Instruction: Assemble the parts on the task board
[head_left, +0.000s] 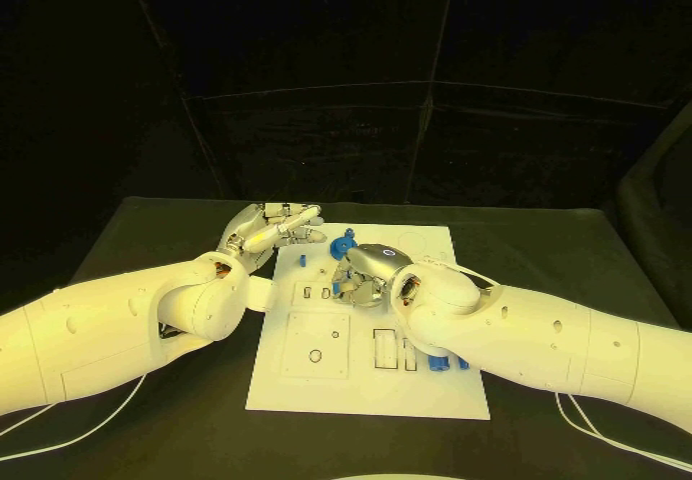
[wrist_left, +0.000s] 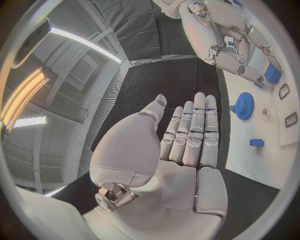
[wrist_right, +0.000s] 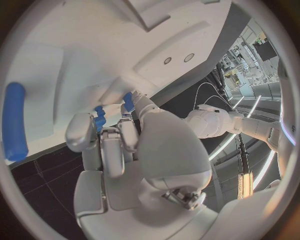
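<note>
blue part (wrist_right: 99, 119) at right hand (wrist_right: 119, 150) fingers (wrist_right: 112, 150)

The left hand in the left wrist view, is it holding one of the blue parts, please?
No, the left hand lies flat and bare, fingers straight, apart from the blue gear.

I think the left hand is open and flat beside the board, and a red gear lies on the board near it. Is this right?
Not quite: the gear is blue, not red, as the left wrist view shows. The rest holds: the left hand is open and flat beside the board, with the gear lying on the board near it.
</note>
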